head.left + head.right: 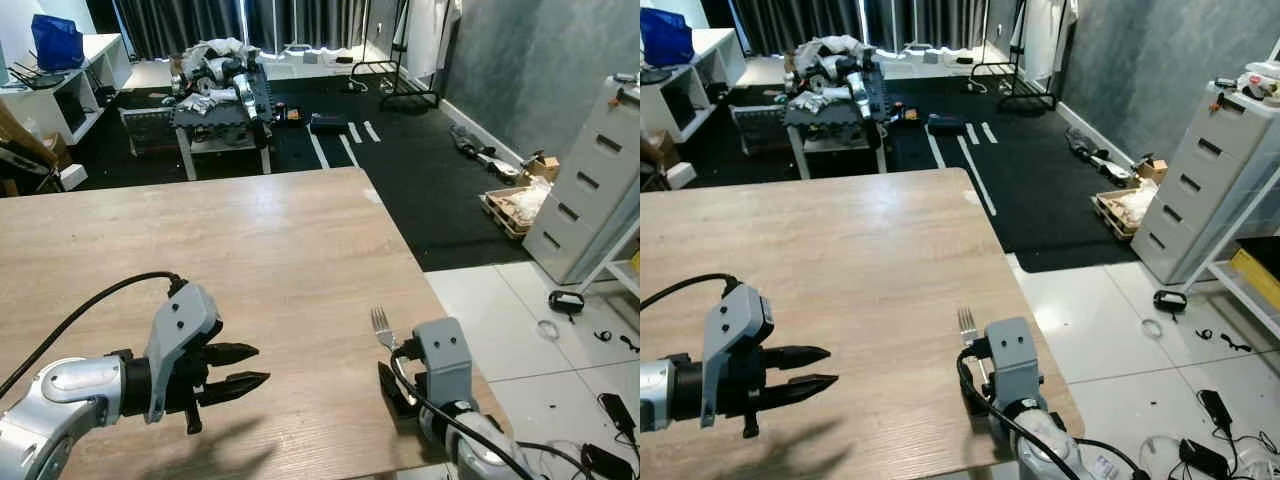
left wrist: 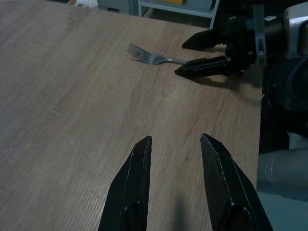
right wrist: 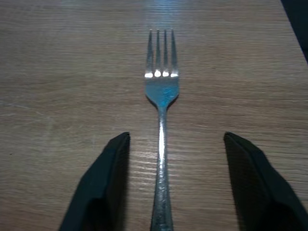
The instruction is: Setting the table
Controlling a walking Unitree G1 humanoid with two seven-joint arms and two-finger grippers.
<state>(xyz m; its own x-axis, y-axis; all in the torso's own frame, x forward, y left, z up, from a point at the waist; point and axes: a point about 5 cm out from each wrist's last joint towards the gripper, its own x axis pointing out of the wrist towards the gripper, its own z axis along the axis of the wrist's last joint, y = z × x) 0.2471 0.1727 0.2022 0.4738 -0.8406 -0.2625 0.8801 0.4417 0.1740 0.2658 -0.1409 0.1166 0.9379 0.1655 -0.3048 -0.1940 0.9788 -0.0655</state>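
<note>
Looking down, we see a slim silver metal fork (image 3: 162, 120) lying flat on the pale wood-grain table (image 1: 200, 260), near its right edge, tines pointing away from us. Our right gripper (image 3: 175, 185) sits spread wide, one black finger on each side of the handle, neither touching it. Our left gripper (image 1: 238, 368) hovers above the tabletop well to the left, fingers parted, holding nothing.
</note>
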